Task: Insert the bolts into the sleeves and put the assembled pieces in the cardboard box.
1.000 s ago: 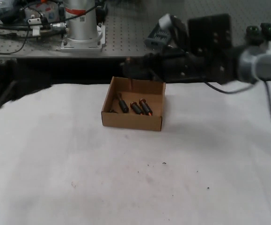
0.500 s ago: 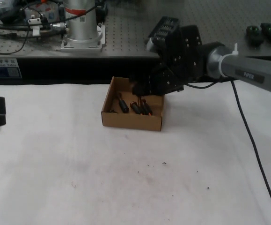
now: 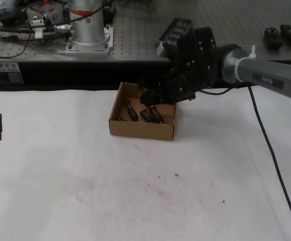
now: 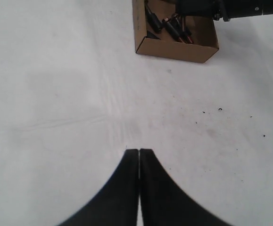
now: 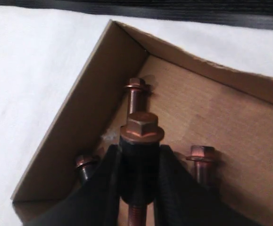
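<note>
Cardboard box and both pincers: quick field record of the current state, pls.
box: cardboard box, open top, on the white cloth
box contents: four other pieces lying on its floor
right pincer: shut on a bolt-and-sleeve piece, over the box's inside
left pincer: shut, holding nothing, over the cloth, well apart from the box
</note>
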You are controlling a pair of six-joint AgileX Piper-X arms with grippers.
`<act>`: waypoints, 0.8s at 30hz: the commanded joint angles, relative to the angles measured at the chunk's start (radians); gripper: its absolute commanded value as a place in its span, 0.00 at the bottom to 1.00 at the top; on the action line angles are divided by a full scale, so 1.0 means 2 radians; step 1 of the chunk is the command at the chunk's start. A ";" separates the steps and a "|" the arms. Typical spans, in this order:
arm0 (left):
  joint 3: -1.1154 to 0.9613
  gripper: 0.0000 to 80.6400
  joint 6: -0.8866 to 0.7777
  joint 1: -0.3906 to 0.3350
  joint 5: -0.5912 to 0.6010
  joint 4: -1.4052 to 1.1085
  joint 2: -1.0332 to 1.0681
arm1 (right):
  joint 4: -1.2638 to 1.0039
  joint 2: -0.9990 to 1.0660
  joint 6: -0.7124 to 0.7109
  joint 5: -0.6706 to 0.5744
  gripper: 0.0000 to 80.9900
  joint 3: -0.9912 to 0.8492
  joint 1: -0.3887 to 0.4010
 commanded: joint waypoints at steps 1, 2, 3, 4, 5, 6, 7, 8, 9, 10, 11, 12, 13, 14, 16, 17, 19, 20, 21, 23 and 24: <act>-0.003 0.01 0.018 -0.001 -0.009 0.001 -0.004 | 0.008 -0.018 0.010 -0.011 0.43 -0.010 -0.002; -0.003 0.01 0.018 -0.001 -0.009 0.001 -0.004 | 0.008 -0.022 0.015 -0.001 0.52 -0.010 -0.002; -0.003 0.01 0.018 -0.001 -0.009 0.001 -0.004 | 0.009 -0.025 0.014 0.009 0.57 -0.010 -0.002; -0.003 0.01 0.018 -0.001 -0.009 0.001 -0.004 | 0.009 -0.030 0.014 0.017 0.58 -0.010 -0.002; -0.003 0.01 0.018 -0.001 -0.009 0.001 -0.004 | 0.009 -0.032 0.014 0.025 0.57 -0.010 -0.002; -0.003 0.01 0.018 -0.001 -0.009 0.001 -0.004 | 0.009 -0.036 0.014 0.026 0.56 -0.010 -0.002; -0.003 0.01 0.018 -0.001 -0.009 0.001 -0.004 | 0.009 -0.039 0.014 0.026 0.54 -0.010 -0.004; -0.003 0.01 0.018 -0.001 -0.009 0.001 -0.004 | 0.009 -0.042 0.014 0.026 0.52 -0.010 -0.004; -0.003 0.01 0.018 -0.001 -0.009 0.001 -0.004 | 0.011 -0.046 0.014 0.025 0.49 -0.010 -0.004; -0.003 0.01 0.018 -0.001 -0.009 0.001 -0.004 | 0.011 -0.051 0.014 0.024 0.46 -0.010 -0.004; -0.003 0.01 0.017 -0.003 -0.009 0.001 -0.004 | 0.012 -0.057 0.014 0.023 0.43 -0.010 -0.004; -0.003 0.01 0.017 -0.006 -0.009 0.001 -0.005 | 0.014 -0.064 0.014 0.023 0.38 -0.010 -0.004; -0.003 0.01 0.017 -0.010 -0.012 0.001 -0.009 | 0.014 -0.073 0.014 0.023 0.31 -0.010 -0.004; -0.003 0.01 0.017 -0.016 -0.019 0.001 -0.015 | 0.014 -0.084 0.012 0.023 0.25 -0.010 -0.004; -0.003 0.01 0.023 -0.031 -0.029 0.001 -0.040 | 0.019 -0.110 -0.022 0.026 0.09 -0.010 -0.004; -0.003 0.01 0.039 -0.037 -0.043 0.000 -0.055 | 0.023 -0.123 -0.044 0.028 0.02 -0.010 -0.005; -0.003 0.01 0.076 -0.042 -0.086 -0.002 -0.089 | 0.037 -0.157 -0.092 0.028 0.06 -0.009 -0.007; -0.003 0.01 0.086 -0.042 -0.104 -0.005 -0.102 | 0.045 -0.175 -0.111 0.028 0.06 -0.008 -0.009; -0.003 0.01 0.096 -0.040 -0.124 -0.015 -0.118 | 0.056 -0.190 -0.135 0.028 0.06 -0.005 -0.010; -0.003 0.01 0.098 -0.035 -0.148 -0.040 -0.143 | 0.077 -0.229 -0.168 0.028 0.06 0.011 -0.015; -0.003 0.01 0.097 -0.034 -0.150 -0.057 -0.156 | 0.085 -0.246 -0.177 0.028 0.06 0.023 -0.017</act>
